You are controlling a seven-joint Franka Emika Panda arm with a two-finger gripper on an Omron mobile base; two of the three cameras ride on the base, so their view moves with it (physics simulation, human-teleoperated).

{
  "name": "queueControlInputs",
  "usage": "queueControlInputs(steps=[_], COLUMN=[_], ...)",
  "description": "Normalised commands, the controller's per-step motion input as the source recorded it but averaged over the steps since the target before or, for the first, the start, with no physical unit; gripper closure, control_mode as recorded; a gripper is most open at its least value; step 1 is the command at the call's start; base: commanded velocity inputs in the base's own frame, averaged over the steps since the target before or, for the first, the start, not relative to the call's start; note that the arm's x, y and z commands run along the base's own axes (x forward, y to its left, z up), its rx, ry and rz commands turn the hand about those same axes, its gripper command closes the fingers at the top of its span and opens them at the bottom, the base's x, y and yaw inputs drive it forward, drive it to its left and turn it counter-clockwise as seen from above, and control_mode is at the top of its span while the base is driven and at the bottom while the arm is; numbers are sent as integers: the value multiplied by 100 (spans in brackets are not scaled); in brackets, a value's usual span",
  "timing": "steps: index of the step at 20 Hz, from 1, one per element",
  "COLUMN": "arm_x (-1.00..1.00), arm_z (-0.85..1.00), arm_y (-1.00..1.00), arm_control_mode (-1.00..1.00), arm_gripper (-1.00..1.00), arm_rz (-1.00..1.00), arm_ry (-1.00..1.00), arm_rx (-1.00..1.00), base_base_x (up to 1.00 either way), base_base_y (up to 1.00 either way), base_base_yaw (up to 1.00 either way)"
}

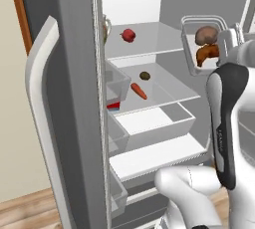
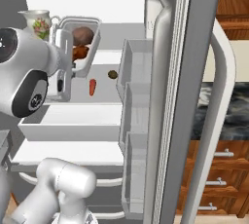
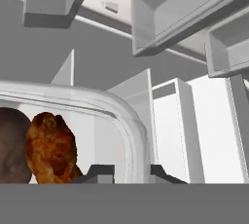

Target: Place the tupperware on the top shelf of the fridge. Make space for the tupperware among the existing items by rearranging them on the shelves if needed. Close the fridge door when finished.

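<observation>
I see my two-finger gripper (image 3: 131, 172) pinched tight on the wall of the small clear plastic tupperware (image 1: 191, 49), and the tub is held upright in the air, in front of the open tall grey fridge (image 1: 69, 98). Inside the tub sit a round brown lump of food (image 1: 205, 35) and an orange-brown piece of food (image 1: 206, 54), pressed close together. In the hand view the tub's curved clear rim runs right between my dark finger tips (image 3: 99, 172), and the food lies to one side of them. Past the tub, further in from my hand, is the thin glass top shelf (image 1: 159, 39). A small red round fruit (image 1: 128, 35) rests at its far side, well away from my hand, so the near part of that pane looks bare. One shelf below lie an orange carrot (image 1: 139, 91) and a small dark-brown round lump (image 1: 145, 76), near each other but not touching. The right base view shows a white flowery jug (image 2: 38, 22) up beside the tub, close to my hand, and the grey door bins (image 2: 133, 72) standing just across from the tub. The left base view shows the long white door handle (image 1: 42, 103) instead, far off to the side.
</observation>
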Motion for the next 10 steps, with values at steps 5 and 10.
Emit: queueControlInputs(steps=[5, 10], arm_x=[72, 76], arm_z=[0, 0], arm_y=[-1, -14], arm_control_mode=[-100, -100], arm_gripper=[100, 100], arm_rz=[1, 1], arm_ry=[3, 1], arm_rx=[0, 0], base_base_x=[0, 0], base_base_y=[0, 0], base_base_yaw=[0, 0])
